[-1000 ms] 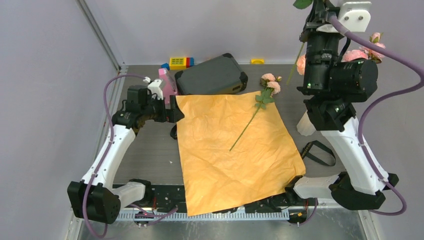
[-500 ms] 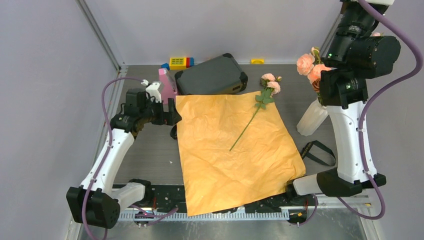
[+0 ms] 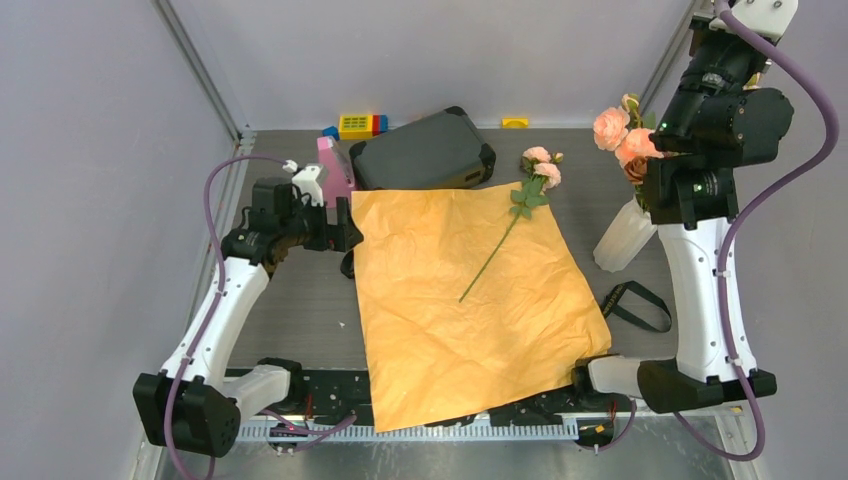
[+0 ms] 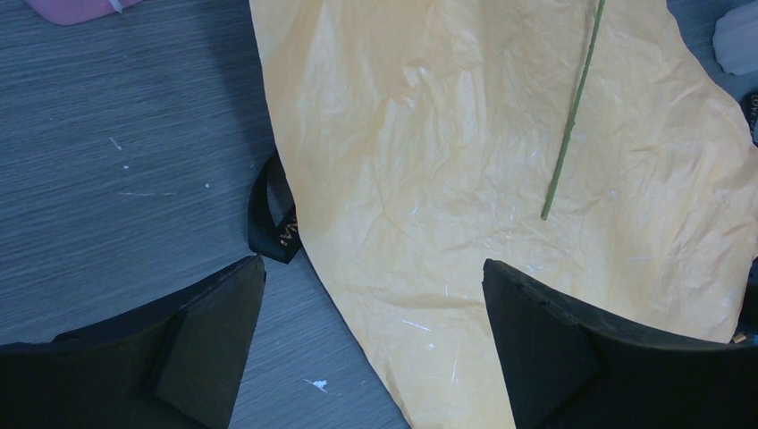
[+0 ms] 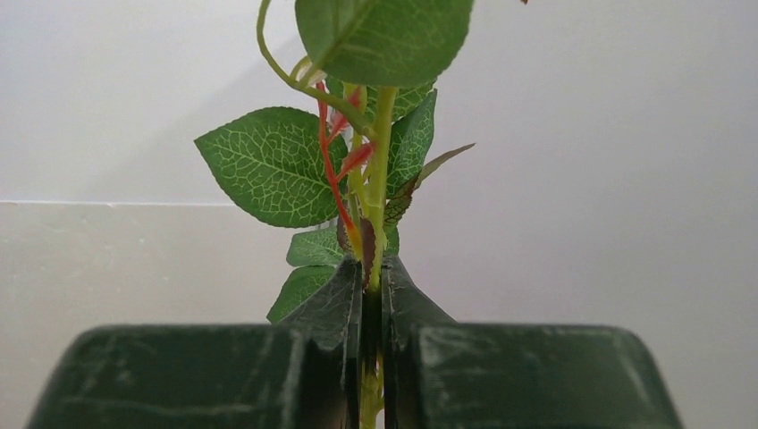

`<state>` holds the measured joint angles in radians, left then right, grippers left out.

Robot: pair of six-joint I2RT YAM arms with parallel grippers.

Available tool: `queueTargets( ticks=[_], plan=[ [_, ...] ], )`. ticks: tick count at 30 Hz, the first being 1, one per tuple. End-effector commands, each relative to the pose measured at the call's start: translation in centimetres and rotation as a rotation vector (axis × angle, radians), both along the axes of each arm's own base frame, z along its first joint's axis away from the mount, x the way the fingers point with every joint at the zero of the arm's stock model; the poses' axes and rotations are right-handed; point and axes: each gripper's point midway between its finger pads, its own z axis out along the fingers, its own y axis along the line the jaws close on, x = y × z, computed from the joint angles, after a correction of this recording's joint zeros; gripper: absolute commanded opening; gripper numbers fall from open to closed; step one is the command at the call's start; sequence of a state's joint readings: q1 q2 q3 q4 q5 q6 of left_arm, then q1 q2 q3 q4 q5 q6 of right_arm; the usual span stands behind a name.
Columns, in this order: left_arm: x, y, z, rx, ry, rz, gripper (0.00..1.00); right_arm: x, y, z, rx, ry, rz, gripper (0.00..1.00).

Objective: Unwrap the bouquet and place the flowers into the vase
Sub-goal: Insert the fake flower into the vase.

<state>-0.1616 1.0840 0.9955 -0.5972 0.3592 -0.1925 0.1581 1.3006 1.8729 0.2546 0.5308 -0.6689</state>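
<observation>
The left gripper (image 4: 371, 286) hangs with its jaws spread wide and nothing between them. Straight ahead of the gap lies the flat sheet of crinkled orange paper (image 4: 447, 134), its edge running under the opening. A black printed ribbon loop (image 4: 268, 214) pokes out from beneath that edge, just in front of one finger. Farther ahead of those jaws, on the paper, rests a single long-stemmed pink rose (image 3: 520, 195), well apart from both grippers. The right gripper (image 5: 371, 277) is clenched tight on the thin green stems of the bunch of pink and peach roses (image 3: 620, 135), with leaves rising just above its fingertips. Well below those jaws and off to one side sits the small white vase with a narrow body (image 3: 622, 240), standing upright. The stem ends are not yet inside its mouth. The step in hand appears to be seating the bunch. To do it well, the right jaws should descend in line with the vase's neck without pushing sideways, since a light, narrow vase would likely topple. They should let go only once the stems bear on the bottom. The free left jaws could then fetch the stray rose.
</observation>
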Motion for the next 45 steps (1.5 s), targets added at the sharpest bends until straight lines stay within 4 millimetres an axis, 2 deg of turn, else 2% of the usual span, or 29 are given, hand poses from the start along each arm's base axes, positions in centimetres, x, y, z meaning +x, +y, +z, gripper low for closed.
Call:
queueTargets(
  ticks=[1,2,3,4,5,6,9,13,17,20,24,27,34,45],
  plan=[
    [0.1,0.0,0.2,0.001,-0.009,-0.013,0.94,-2.8,-2.0,-1.0,0.072,-0.054,-0.041,0.00],
    [0.0,0.0,0.2,0.002,-0.008,-0.012,0.94,-3.4,-2.6,-1.3,0.082,-0.060,-0.054,0.00],
    [0.0,0.0,0.1,0.003,-0.007,-0.012,0.94,-2.7,-2.8,-2.5,0.097,-0.043,-0.049,0.00],
    [0.0,0.0,0.2,0.003,-0.009,-0.013,0.94,-3.2,-3.3,-2.7,0.107,-0.047,-0.060,0.00],
    [0.0,0.0,0.2,0.005,-0.008,-0.012,0.94,-2.5,-3.4,-3.8,0.119,-0.030,-0.058,0.00],
    [-0.1,0.0,0.1,0.006,-0.004,-0.013,0.94,-2.9,-3.9,-4.1,0.130,-0.033,-0.071,0.00],
    [0.0,0.0,-0.1,0.007,0.004,-0.012,0.94,-2.2,-4.2,-6.2,0.161,-0.018,-0.062,0.00],
    [0.0,0.0,-0.2,0.006,0.015,-0.016,0.94,-2.0,-4.5,-7.6,0.169,-0.016,-0.071,0.00],
    [0.0,0.0,-0.3,0.006,0.016,-0.016,0.94,-2.2,-4.5,-7.8,0.161,-0.055,-0.066,0.00],
    [0.0,0.0,-0.4,0.009,0.016,-0.015,0.94,-2.8,-4.6,-7.0,0.153,-0.095,-0.066,0.00],
    [0.0,0.0,-0.4,0.010,0.016,-0.014,0.94,-4.5,-4.3,-5.2,0.140,-0.159,-0.052,0.00],
    [0.0,0.0,-0.4,0.009,0.015,-0.014,0.94,-5.4,-4.3,-5.1,0.133,-0.181,-0.052,0.00],
    [-0.1,0.0,-0.4,0.007,0.015,-0.017,0.93,-4.0,-4.4,-8.8,0.129,-0.143,-0.064,0.00],
    [-0.1,0.0,-0.3,0.008,0.007,-0.018,0.93,-2.0,-4.0,-11.3,0.115,-0.108,-0.048,0.00]
  ],
)
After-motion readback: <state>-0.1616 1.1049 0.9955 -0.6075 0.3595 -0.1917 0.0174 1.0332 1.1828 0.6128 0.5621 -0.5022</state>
